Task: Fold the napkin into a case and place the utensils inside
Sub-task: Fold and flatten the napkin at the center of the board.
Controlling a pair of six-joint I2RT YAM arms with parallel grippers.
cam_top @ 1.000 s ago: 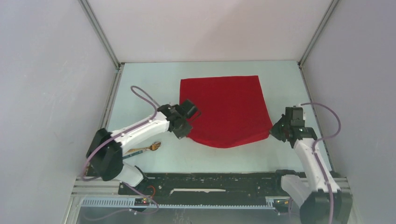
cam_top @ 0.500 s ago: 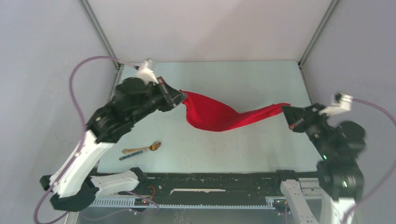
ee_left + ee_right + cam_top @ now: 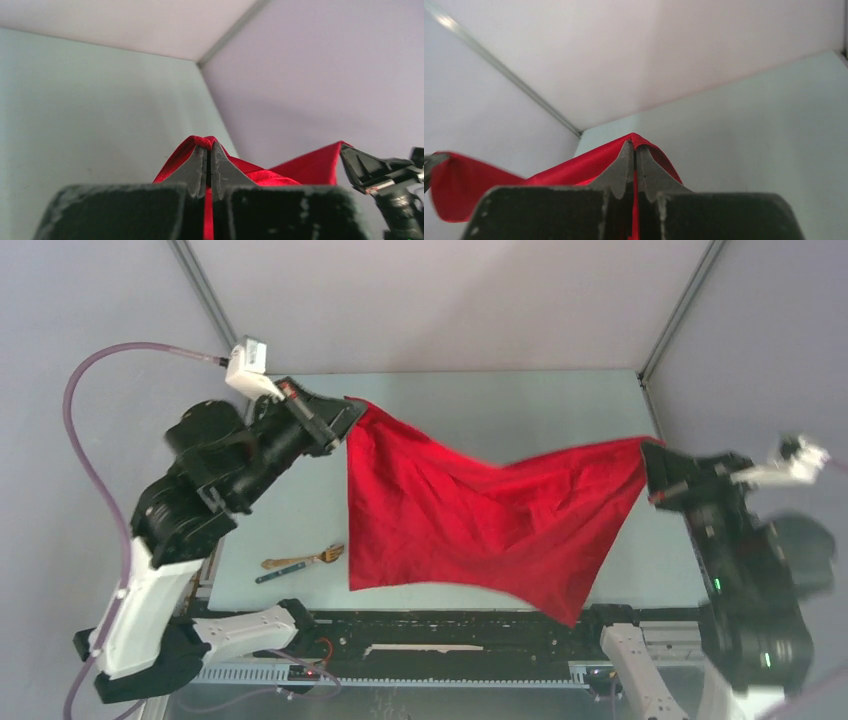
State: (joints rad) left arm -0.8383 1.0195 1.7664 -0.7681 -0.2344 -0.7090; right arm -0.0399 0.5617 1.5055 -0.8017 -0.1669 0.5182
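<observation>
Ben: What is the left gripper (image 3: pixel 345 416) doing?

Mia: Its two fingers are pressed tight together. They pinch one top corner of the red napkin (image 3: pixel 470 520). In the left wrist view a bit of red cloth pokes out past the tips.

Ben: And the right gripper (image 3: pixel 653 468)?

Mia: Same thing. Its fingers are squeezed tight on the other top corner.

Ben: So where is the napkin?

Mia: Up in the air, above the table (image 3: pixel 480 400). It hangs between the two grippers like a little flag. The top edge sags in the middle. The left gripper is over the far left corner of the table. The right one is over the right edge. The cloth is spread open, with soft waves in it. One low corner points down toward the near edge of the table. I cannot tell if it touches.

Ben: Where are the wooden fork (image 3: pixel 305 560) and the teal stick (image 3: pixel 275 577)?

Mia: The wooden fork lies on the table by the near left corner. The teal stick lies just beside it, a bit closer to the near edge. Both are out on the bare table, to the left of the napkin and not in the cloth.
</observation>
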